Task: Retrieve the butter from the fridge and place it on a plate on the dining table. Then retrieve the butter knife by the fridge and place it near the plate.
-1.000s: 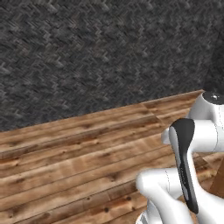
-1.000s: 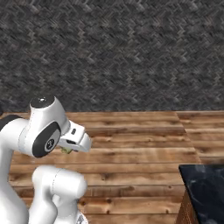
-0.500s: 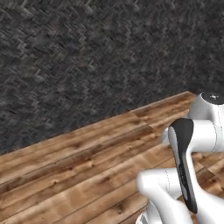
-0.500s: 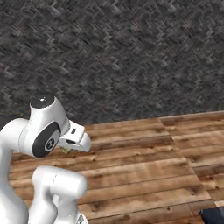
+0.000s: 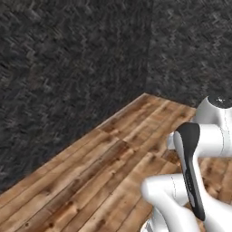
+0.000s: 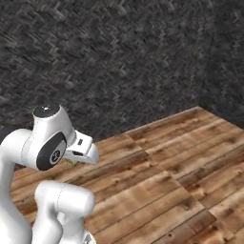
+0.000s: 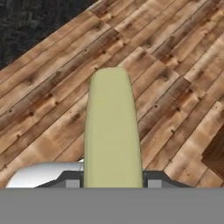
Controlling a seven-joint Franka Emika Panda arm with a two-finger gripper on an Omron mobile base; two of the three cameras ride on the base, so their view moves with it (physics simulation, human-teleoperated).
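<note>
Between the two dark finger tips at the bottom of the hand view, the butter [image 7: 113, 131] stands as a pale-yellow stick, extending lengthwise away from the camera. The pincer [image 7: 113, 181] is closed narrowly on the lower end of the stick; one finger tip sits against each long side. The butter hangs above a wooden plank floor [image 7: 52, 96], clear of it. A dark herringbone-textured wall [image 7: 30, 22] occupies the upper left corner of the hand view.

From the right base view, the white arm [image 6: 45, 152] rises at the lower left, with the hand pointing to the right and slightly down. A small pale-yellow patch of the butter [image 6: 72, 162] shows beneath the hand. The finger tips themselves cannot be made out at this angle.

From the left base view, the arm [image 5: 199, 176] fills the lower right, its dark joint strip facing the camera. The plank floor [image 5: 90, 181] runs up to the dark walls [image 5: 68, 77], which meet in a corner near the upper middle of the view.
</note>
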